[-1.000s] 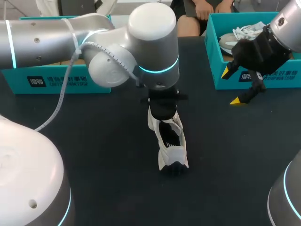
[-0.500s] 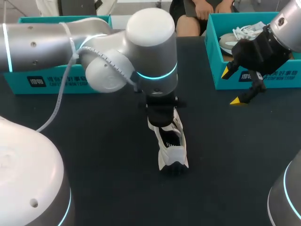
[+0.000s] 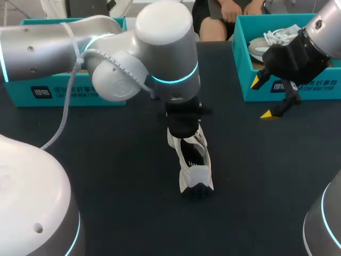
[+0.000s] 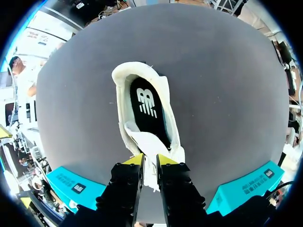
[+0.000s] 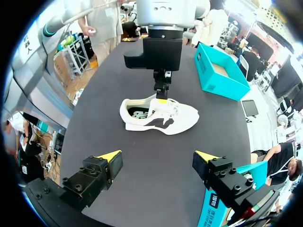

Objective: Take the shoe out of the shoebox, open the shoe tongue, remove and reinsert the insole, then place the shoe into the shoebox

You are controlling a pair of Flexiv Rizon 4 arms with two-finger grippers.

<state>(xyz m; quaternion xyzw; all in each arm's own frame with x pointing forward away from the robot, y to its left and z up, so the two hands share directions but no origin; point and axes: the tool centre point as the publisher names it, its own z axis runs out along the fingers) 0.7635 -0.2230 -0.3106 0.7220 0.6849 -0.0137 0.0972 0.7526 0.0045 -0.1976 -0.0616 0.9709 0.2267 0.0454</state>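
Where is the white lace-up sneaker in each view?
Head view: white lace-up sneaker mid-table, below the left arm's wrist.
Left wrist view: ahead of the left tool, which pinches its tongue.
Right wrist view: mid-table, ahead of the open right tool.
Shared landmark: left tool on the tongue.

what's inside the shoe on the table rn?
A black insole lies inside the shoe, its heel part visible. The left end effector pinches the tongue; the insole's toe end is hidden beneath it.
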